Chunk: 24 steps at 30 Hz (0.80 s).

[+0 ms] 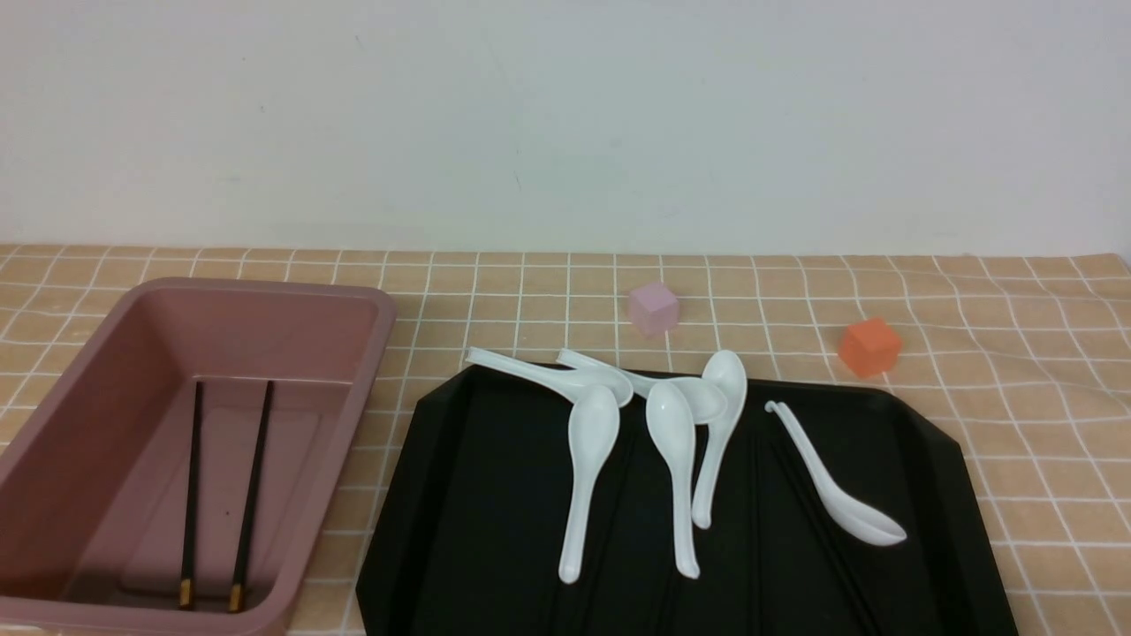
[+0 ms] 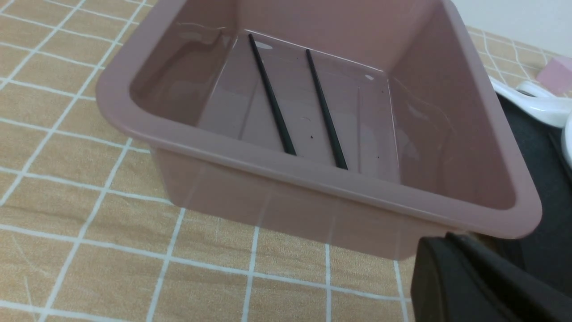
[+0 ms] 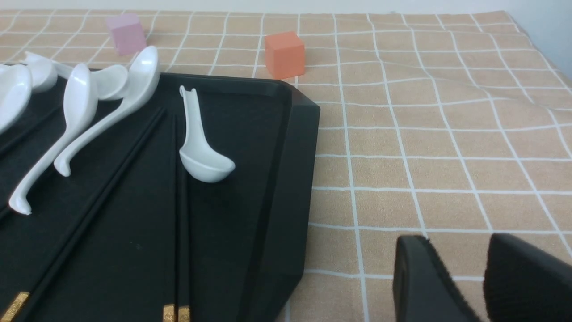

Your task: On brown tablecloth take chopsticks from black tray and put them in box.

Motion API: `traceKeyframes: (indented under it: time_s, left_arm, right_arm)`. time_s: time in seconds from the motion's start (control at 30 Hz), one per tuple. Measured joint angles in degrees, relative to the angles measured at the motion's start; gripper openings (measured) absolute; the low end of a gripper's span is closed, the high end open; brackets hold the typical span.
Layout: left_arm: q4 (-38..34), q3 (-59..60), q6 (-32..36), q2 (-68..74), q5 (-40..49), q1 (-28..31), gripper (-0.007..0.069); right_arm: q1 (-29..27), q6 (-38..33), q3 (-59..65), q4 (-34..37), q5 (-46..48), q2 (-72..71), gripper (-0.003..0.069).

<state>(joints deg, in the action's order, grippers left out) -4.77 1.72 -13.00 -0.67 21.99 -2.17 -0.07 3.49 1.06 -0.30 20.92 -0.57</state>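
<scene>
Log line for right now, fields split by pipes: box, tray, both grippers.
box: two chopsticks inside | black tray: more chopsticks, white spoons | left gripper: shut, empty | right gripper: open, empty

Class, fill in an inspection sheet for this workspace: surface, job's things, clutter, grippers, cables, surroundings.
Surface: brown tablecloth with a white grid, slightly wrinkled.
Job's things: box with two chopsticks inside; black tray with more chopsticks and white spoons.
Clutter: lilac cube and orange cube on the cloth beyond the tray.
Grippers: left gripper shut, nothing seen in it; right gripper open, nothing between its fingers.
Cables: nothing seen.
Surroundings: plain pale wall behind the cloth.
</scene>
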Motion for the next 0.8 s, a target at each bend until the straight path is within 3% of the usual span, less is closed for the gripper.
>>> traceKeyframes:
  time_s: [0.8]
  left_arm:
    - [0.0,0.0,0.0,0.0,0.0,0.0,0.0019]
  right_arm:
    - [0.0,0.0,0.0,0.0,0.0,0.0,0.024]
